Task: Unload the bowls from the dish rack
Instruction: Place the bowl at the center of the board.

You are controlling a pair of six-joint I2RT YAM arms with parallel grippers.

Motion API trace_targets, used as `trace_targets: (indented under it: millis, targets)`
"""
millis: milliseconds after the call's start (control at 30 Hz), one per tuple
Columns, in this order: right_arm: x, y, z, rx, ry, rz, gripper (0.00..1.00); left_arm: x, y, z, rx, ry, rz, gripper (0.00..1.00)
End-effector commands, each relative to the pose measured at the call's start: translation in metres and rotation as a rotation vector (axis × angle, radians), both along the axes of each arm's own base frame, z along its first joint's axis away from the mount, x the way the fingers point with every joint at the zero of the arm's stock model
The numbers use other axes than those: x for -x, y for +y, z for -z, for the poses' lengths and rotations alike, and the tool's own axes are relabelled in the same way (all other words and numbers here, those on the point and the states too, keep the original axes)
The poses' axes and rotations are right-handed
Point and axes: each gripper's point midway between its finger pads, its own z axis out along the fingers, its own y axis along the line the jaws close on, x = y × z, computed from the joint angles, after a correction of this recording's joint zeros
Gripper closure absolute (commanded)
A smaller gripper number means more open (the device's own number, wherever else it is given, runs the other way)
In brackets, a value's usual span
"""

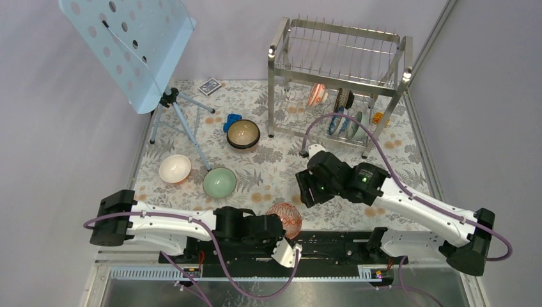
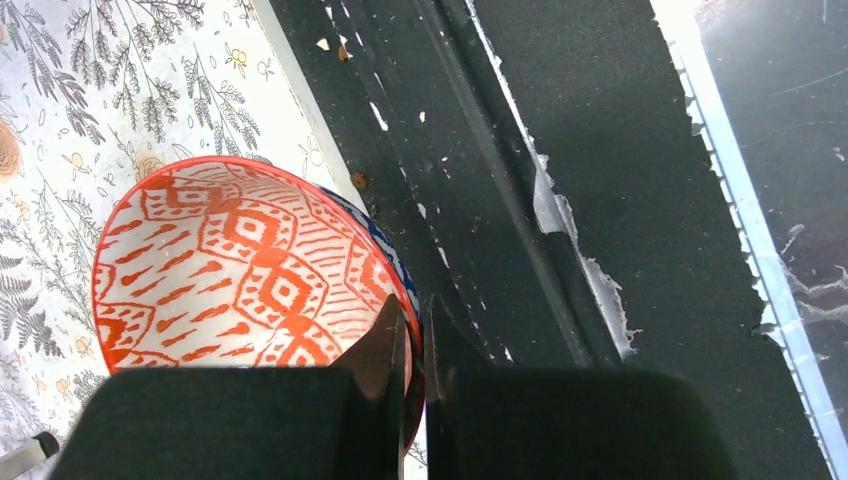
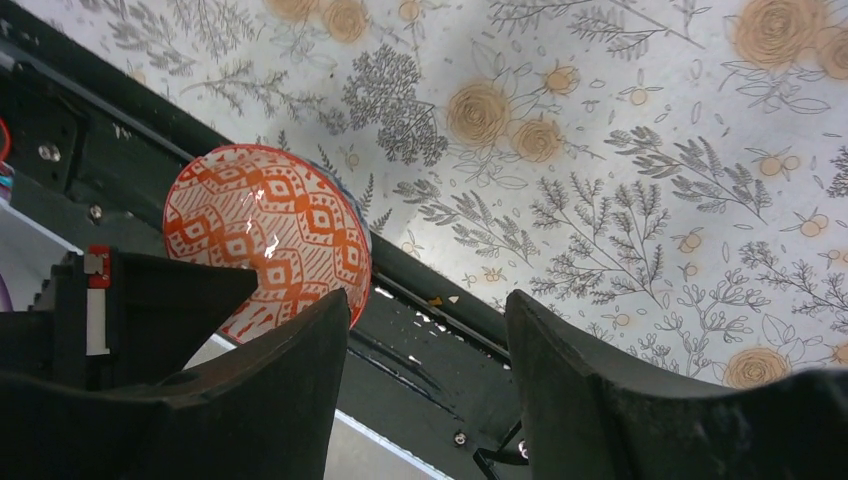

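Holding orange-red bowl (image 2: 240, 270) up over near edge of table (image 1: 281, 173) with left gripper (image 2: 415, 322) pinched tight on its rim, right gripper (image 3: 430, 345) spread wide and empty; next, probably: close right gripper on bowl, then let go with left.

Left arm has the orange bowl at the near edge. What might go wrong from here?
1. The left end effector pinches only the bowl's rim; that thin grip may slip.
2. The bowl is up over the mat's edge by the black rail; released here, it might fall onto it.
3. The right end effector hangs open close by and could clip it.
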Motion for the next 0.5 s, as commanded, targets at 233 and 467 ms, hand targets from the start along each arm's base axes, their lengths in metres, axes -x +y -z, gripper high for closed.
trace_targets:
  millis: [233, 467]
  targets:
    - [0.02, 0.024, 0.031, 0.044, 0.005, -0.064, 0.37, 0.009, -0.029, -0.038, 0.109, -0.032, 0.082, 1.0]
    - [0.026, 0.037, 0.047, 0.056, 0.034, -0.076, 0.38, 0.01, -0.031, -0.04, 0.12, -0.049, 0.077, 1.0]
